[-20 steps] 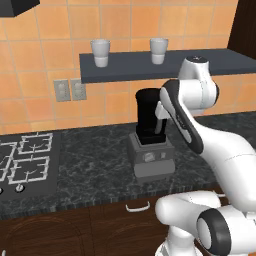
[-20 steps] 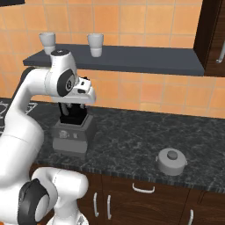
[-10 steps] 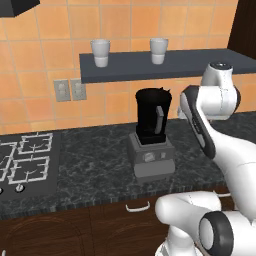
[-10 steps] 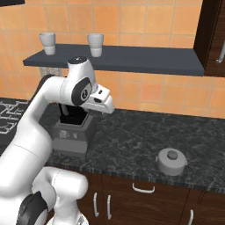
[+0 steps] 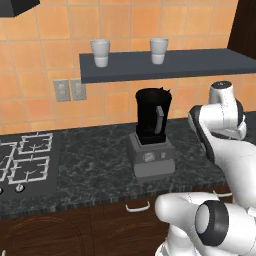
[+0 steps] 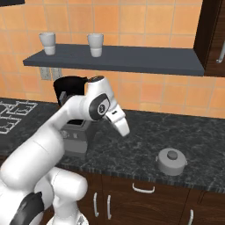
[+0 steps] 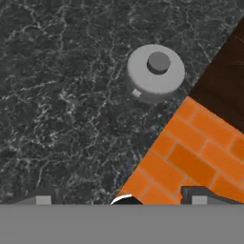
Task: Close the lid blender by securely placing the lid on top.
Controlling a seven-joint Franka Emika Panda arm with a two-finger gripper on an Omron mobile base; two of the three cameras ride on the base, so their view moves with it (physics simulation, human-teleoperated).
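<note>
The blender (image 5: 152,131), a black jar with a grey side handle on a boxy grey base, stands open-topped on the dark counter; my arm partly covers the blender (image 6: 69,90) in the right base view. The lid (image 6: 171,161), a round grey disc with a darker knob, lies on the counter near its front edge, well right of the blender. The lid (image 7: 156,72) appears ahead of the hand in the hand view. My gripper (image 6: 123,128) hangs above the counter between blender and lid, pointing down toward the lid. Its fingertips (image 7: 44,200) stand wide apart, so it is open and holds nothing.
Two pale cups (image 5: 100,52) (image 5: 159,50) stand on the grey wall shelf (image 5: 200,62) above the blender. A gas hob (image 5: 25,160) lies at the counter's left. The counter's front edge, orange floor (image 7: 190,162) and a dark cabinet front show beyond the lid.
My arm has swung right, away from the blender's top, and the hand now points down toward the lid. Blender and lid have not moved.
</note>
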